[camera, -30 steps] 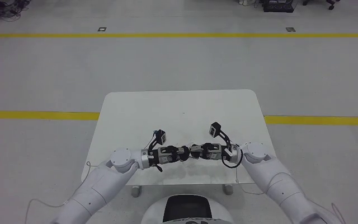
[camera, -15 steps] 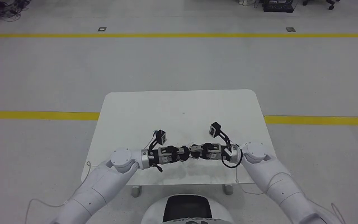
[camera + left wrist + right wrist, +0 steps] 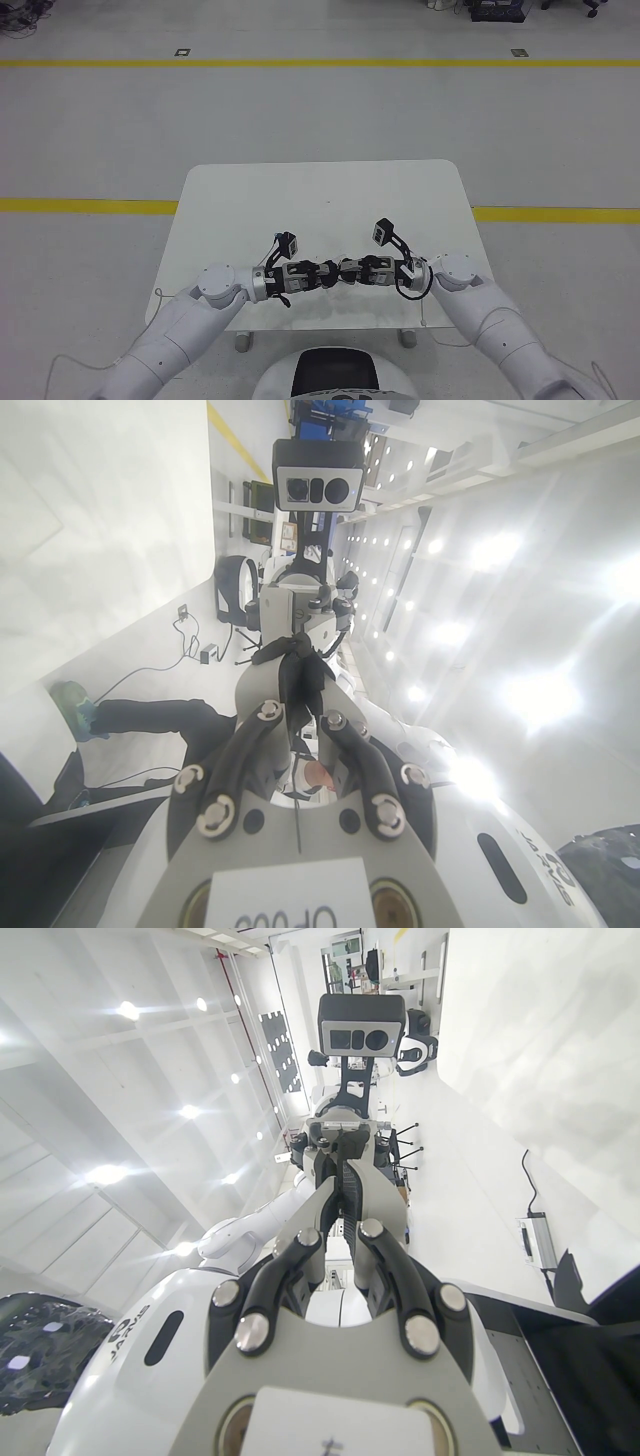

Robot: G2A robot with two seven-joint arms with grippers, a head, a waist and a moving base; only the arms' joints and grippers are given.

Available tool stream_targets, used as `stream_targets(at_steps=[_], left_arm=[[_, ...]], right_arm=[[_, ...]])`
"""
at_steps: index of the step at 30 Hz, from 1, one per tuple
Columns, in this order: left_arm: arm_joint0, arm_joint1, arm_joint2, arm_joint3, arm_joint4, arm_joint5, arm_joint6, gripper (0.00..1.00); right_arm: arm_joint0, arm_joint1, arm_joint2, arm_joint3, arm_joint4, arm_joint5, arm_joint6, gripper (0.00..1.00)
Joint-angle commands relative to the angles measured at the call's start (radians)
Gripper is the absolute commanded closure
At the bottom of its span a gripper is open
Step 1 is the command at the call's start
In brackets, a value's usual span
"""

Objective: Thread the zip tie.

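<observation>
Left claw (image 3: pixel 330 273) meets right claw (image 3: pixel 345 269); zip tie (image 3: pixel 342 1163) mostly hidden.

The grey-fingered right gripper (image 3: pixel 342 1175) with black linkages pinched a thin black plastic zip tie (image 3: pixel 343 1155). Straight ahead of it, at twelve o'clock, the left gripper (image 3: pixel 341 1140) faced it tip to tip, and the tie ran between the two.

A white worktop (image 3: pixel 320 190) with rounded corners stands at the centre of the frame on a pale grey floor (image 3: pixel 300 120). Two yellow lines cross that floor, one (image 3: pixel 300 63) near the top, another (image 3: pixel 80 206) at mid-height, passing under the worktop. Bright ceiling lights (image 3: pixel 190 1111) glare overhead
</observation>
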Motion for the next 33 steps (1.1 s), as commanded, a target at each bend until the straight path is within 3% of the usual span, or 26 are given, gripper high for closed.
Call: stream_targets(at_steps=[1,8,9,10,11,17,24,33], left_arm=[[0.0,0.0,0.0,0.0,0.0,-0.001,-0.001,1.0],[-0.002,0.0,0.003,0.001,0.004,-0.002,-0.006,1.0],[-0.002,0.0,0.003,0.002,0.005,-0.002,-0.006,1.0],[-0.002,0.001,0.003,0.003,0.006,-0.004,-0.007,1.0],[-0.003,0.001,0.002,0.004,0.008,-0.005,-0.007,1.0],[-0.001,0.005,-0.005,0.008,0.034,-0.038,-0.011,1.0],[0.003,0.011,-0.015,0.013,0.057,-0.122,-0.054,1.0],[0.0,0.012,-0.017,0.018,0.068,-0.126,-0.049,1.0]], right_arm=[[-0.001,0.0,0.001,0.001,0.001,-0.002,-0.001,1.0],[-0.002,0.0,0.002,0.001,0.002,-0.001,-0.001,1.0],[-0.002,0.0,0.003,0.001,0.001,-0.001,-0.001,0.85],[-0.002,0.0,0.003,0.001,0.001,0.0,0.0,0.47],[-0.003,0.0,0.003,0.001,0.001,0.001,-0.001,0.0],[-0.015,0.005,0.024,-0.002,0.017,-0.007,-0.002,0.0],[-0.037,0.014,0.052,-0.022,0.023,-0.008,-0.009,0.0],[-0.04,0.014,0.055,-0.026,0.028,-0.007,-0.012,0.0]])
